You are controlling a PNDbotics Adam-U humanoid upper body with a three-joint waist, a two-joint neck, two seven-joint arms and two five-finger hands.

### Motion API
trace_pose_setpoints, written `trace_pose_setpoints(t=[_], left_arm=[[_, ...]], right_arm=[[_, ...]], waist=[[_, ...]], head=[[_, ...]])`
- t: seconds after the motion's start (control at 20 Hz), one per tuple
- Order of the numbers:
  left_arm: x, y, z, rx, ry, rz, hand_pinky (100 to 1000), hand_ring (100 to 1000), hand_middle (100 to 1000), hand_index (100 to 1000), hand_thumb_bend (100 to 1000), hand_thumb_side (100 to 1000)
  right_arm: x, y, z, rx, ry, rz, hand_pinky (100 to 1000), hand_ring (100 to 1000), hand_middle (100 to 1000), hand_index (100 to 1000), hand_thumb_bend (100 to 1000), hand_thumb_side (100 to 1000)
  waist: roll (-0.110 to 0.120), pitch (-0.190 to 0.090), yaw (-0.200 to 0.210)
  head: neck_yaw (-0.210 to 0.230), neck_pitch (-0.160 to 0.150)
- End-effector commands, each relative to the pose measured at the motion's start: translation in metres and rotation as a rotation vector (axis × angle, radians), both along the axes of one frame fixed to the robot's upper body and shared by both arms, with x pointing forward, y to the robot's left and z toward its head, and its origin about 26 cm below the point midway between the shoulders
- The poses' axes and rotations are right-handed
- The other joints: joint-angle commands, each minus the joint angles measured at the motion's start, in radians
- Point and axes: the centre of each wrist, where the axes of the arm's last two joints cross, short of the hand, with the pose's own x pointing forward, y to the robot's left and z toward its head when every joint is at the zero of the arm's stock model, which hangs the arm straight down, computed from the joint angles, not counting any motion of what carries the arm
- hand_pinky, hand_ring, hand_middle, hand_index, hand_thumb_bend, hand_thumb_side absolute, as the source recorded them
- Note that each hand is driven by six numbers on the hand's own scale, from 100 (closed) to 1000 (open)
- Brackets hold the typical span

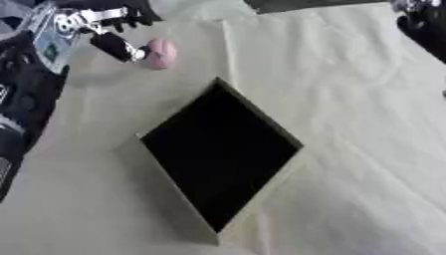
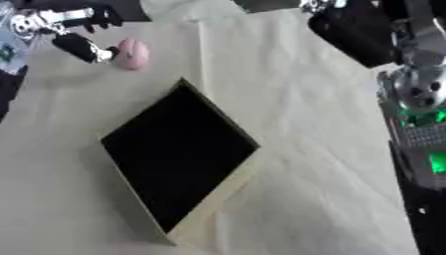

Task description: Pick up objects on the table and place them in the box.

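While my left robot hand (image 1: pixel 113 42) sits at the far-left corner of the worktop (image 1: pixel 366 149), its dark fingertip is touching or just beside the pink object (image 1: pixel 160 54); fingers look part-curled toward it but not wrapped round it yet, so I'd call it fully open, not holding. Pink object = small, rounded, egg-ish lump, lying on the cloth beyond the box's far corner, apart from it. Guess: light, maybe soft or smooth, prob. rolls if nudged, so best taken across its middle w/ thumb one side, fingers the other, not poked from the end. Box (image 1: pixel 187 199) = open, dark inside, turned corner-on like a diamond, mid-worktop, looks empty as far as I can see. Path from object to box is short, nothing between them; only the near rim to clear. Cloth is creased, could snag a roll. My right robot hand (image 2: pixel 348 20) shows at the top right, well away; can't tell its fingers. Grey gear w/ green lights along the right edge, not in the way.
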Motion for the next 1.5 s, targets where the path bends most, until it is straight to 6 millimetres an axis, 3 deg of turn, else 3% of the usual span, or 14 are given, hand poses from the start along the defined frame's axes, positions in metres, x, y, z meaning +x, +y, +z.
trace_pose_setpoints(t=[0.05,0.65,1.1,1.5], left_arm=[[-0.002,0.003,0.016,-0.007,-0.043,0.012,801,876,859,910,235,313],[-0.004,0.007,0.026,-0.026,-0.126,0.079,815,892,869,921,294,341],[-0.003,0.009,0.022,0.014,-0.137,0.143,817,893,867,925,313,346],[-0.002,0.009,0.020,0.037,-0.151,0.186,778,854,829,905,223,316]], right_arm=[[-0.005,-0.001,0.008,-0.003,-0.032,0.004,812,783,683,846,100,674],[-0.007,0.001,0.014,-0.017,-0.049,0.015,811,778,677,842,100,675],[-0.007,0.001,0.016,-0.022,-0.050,0.020,810,776,674,843,100,677],[-0.007,0.001,0.015,-0.024,-0.042,0.027,809,775,673,843,100,679]], waist=[[0.000,-0.017,-0.004],[0.013,0.023,-0.047],[0.023,0.044,-0.061],[0.027,0.046,-0.065]], head=[[0.006,-0.017],[0.035,-0.055],[0.048,-0.071],[0.051,-0.076]])
